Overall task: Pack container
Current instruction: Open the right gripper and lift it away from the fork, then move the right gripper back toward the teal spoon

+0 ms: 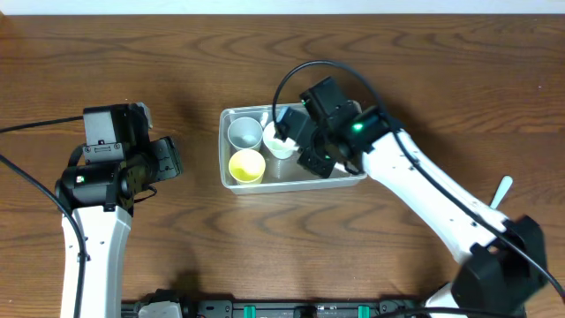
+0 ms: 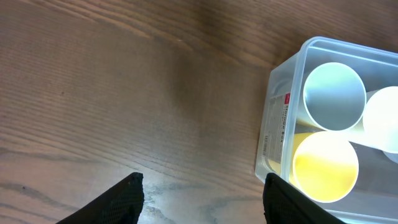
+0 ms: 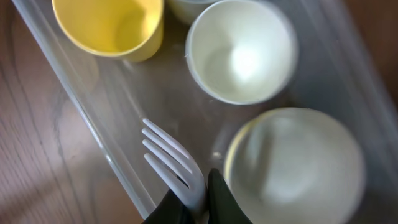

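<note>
1. Overhead view: the container [image 1: 222, 150] is lying at the middle of the desk [image 1: 177, 53], its long axis running left to right. A grey-white cup [image 1: 245, 132], a yellow cup [image 1: 247, 165] and a white cup [image 1: 281, 143] are standing in its left half. The right fingers [image 1: 298, 141] are hanging over its middle, reaching in from the right, so this arm is by far the nearer one. Their state is not showing from here. The left fingers [image 1: 168, 159] are waiting near the left short wall, apart from it
2. Left wrist view: the left fingers [image 2: 124, 202] are spread wide and gripping nothing, with only bare desk [image 2: 124, 93] showing between them. The container [image 2: 277, 124] is lying ahead and off to the right of them, one rounded corner facing this camera. The grey-white cup [image 2: 334, 96] and the yellow cup [image 2: 324, 167] are showing inside
3. Right wrist view: the right fingers [image 3: 217, 202] are clenched on the handle of a white fork [image 3: 177, 168], whose tines are pointing away toward the container's long wall [image 3: 81, 106]. The fork is hanging over a bare strip of floor, between that wall and a pale bowl [image 3: 295, 165]. The white cup [image 3: 241, 50] and the yellow cup [image 3: 109, 25] are standing beyond. Whether the tines are touching the floor I cannot tell. The free strip seems to be running along the wall with the fork slanting across it, so the drop probably hinges on that strip lying straight below the fingers
</note>
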